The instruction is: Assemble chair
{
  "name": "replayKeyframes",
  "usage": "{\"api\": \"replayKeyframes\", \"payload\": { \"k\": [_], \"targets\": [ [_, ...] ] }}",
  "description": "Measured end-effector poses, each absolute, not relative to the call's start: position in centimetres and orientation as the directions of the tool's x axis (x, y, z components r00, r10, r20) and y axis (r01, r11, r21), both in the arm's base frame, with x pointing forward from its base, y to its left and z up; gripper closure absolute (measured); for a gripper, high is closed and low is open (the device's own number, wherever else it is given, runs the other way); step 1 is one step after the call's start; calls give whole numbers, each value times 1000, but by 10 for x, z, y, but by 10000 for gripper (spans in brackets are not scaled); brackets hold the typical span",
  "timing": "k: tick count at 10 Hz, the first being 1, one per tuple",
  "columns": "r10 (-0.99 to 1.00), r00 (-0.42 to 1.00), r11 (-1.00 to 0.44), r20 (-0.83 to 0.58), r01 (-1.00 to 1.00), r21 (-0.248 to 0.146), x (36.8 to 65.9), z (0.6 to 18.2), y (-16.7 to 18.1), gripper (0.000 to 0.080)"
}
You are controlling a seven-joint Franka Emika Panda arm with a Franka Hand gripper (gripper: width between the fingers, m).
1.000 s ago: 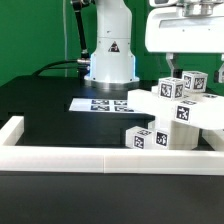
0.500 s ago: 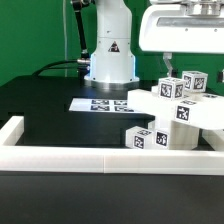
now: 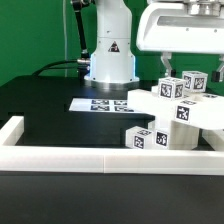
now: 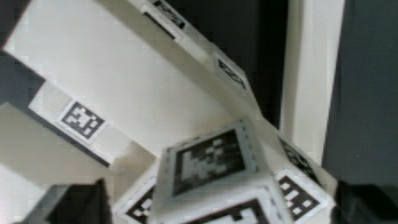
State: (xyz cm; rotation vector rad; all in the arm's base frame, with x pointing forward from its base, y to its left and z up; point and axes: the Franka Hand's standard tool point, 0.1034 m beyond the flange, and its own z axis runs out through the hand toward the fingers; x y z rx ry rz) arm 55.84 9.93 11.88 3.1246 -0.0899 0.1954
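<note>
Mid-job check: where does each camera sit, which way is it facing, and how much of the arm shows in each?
Exterior view: off the arm, low beyond the white border rail, facing the black table, the arm's base, the marker board and the chair; the gripper hangs over it.
Wrist view: on the wrist, close above the chair; two dark fingertips show.
Shared: the tagged chair pieces.
</note>
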Motion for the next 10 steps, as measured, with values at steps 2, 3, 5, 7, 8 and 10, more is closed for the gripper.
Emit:
{"api": "replayKeyframes", "payload": {
  "k": [2,3,5,7,8,10],
  "targets": [
    [-76,989,-997,125,-77,4,558,119,99,514],
    [-76,989,-997,125,-77,4,558,119,99,514],
    [-179,976,-984,124,-179,-10,558,119,99,512],
    [-309,943,-951,122,-308,-27,558,119,100,512],
    [-402,908,-915,118,-400,-41,558,119,100,512],
    [-519,848,-855,109,-515,-59,558,119,101,512]
  ]
}}
